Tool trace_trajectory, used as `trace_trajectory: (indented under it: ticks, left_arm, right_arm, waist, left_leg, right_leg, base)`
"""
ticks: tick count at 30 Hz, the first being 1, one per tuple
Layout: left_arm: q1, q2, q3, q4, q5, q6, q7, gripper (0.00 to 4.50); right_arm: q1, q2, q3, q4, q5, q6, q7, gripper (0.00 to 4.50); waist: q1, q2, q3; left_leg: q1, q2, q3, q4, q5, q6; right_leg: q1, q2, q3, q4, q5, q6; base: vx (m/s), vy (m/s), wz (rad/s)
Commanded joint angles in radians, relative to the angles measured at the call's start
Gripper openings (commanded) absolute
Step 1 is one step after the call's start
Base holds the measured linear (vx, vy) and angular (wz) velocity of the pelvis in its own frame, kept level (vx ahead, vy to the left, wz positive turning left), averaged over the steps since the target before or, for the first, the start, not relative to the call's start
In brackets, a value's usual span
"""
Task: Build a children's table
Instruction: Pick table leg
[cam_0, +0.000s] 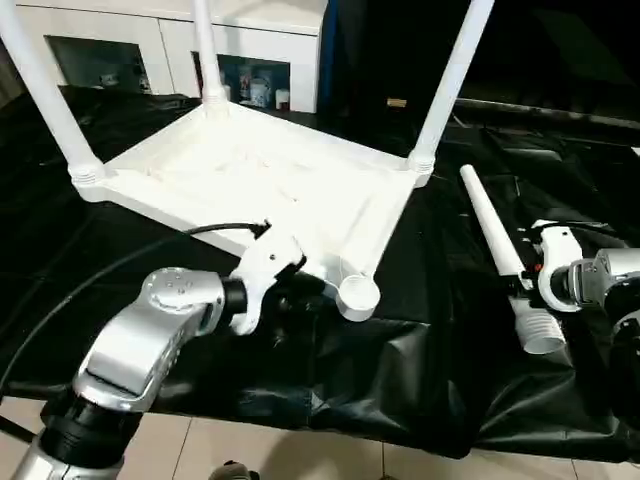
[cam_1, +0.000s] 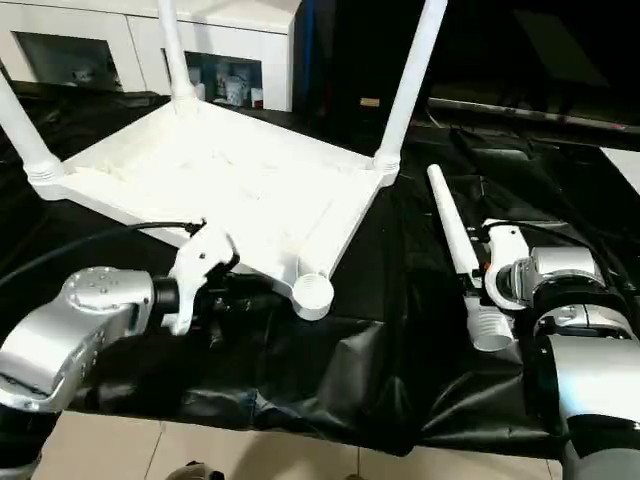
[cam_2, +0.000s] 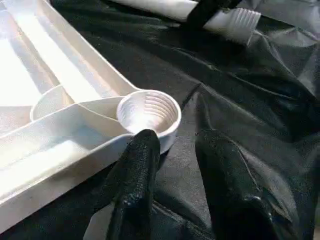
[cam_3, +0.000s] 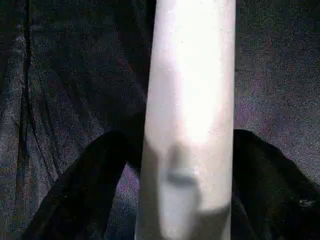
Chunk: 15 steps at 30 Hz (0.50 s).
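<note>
The children's table top (cam_0: 250, 170) lies upside down on the black sheet, ribbed side up. Three white legs (cam_0: 452, 80) stand upright in its corner sockets. The near corner socket (cam_2: 149, 112) holds nothing. My left gripper (cam_2: 180, 145) sits right beside that socket, open, with its fingertips just short of the socket's rim and only sheet between the fingers. The fourth leg (cam_0: 492, 230) lies flat on the sheet to the right, ribbed end toward me. My right gripper (cam_3: 182, 137) straddles this leg near that end, a black finger on each side, open.
A white cabinet (cam_0: 260, 40) with glass doors stands behind the work. The black sheet (cam_0: 420, 380) is wrinkled and ends at a front edge above a tiled floor (cam_0: 250, 450). A black cable (cam_0: 100, 270) runs along my left arm.
</note>
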Motion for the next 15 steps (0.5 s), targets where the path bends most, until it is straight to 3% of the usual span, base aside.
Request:
trace_trajectory:
  ticks: [1, 7, 12, 15]
  left_arm:
    - [-0.008, 0.003, -0.016, -0.015, -0.017, 0.009, -0.013, 1.83]
    - [-0.023, 0.002, -0.029, -0.004, -0.011, -0.006, 0.000, 1.90]
    - [-0.015, 0.015, -0.026, 0.003, 0.001, -0.026, 0.009, 1.90]
    - [-0.011, 0.016, -0.020, 0.009, 0.000, -0.038, 0.020, 1.90]
  right_arm:
    - [0.000, -0.007, -0.015, 0.023, 0.009, 0.013, -0.014, 3.08]
    - [0.000, -0.016, -0.027, 0.018, 0.014, 0.001, -0.027, 2.50]
    - [0.001, -0.016, -0.045, 0.013, 0.022, -0.012, -0.063, 2.08]
    - [0.002, -0.017, -0.056, 0.008, 0.030, -0.016, -0.086, 1.93]
  waist:
    - [0.002, -0.001, -0.072]
    - [0.004, -0.006, -0.072]
    - [0.003, -0.004, -0.072]
    - [0.001, -0.012, -0.073]
  left_leg:
    - [0.016, 0.018, -0.006, -0.062, -0.203, -0.025]
    - [0.016, 0.018, -0.007, -0.063, -0.209, -0.028]
    - [0.016, 0.018, -0.007, -0.063, -0.200, -0.028]
    - [0.015, 0.017, -0.005, -0.061, -0.194, -0.025]
  right_leg:
    - [0.046, -0.042, 0.035, -0.071, -0.205, -0.225]
    - [0.047, -0.043, 0.035, -0.072, -0.209, -0.225]
    - [0.047, -0.043, 0.035, -0.071, -0.202, -0.222]
    - [0.047, -0.043, 0.036, -0.070, -0.204, -0.219]
  base:
    - [0.000, 0.000, 0.00]
    - [0.000, 0.000, 0.00]
    - [0.000, 0.000, 0.00]
    - [0.000, 0.000, 0.00]
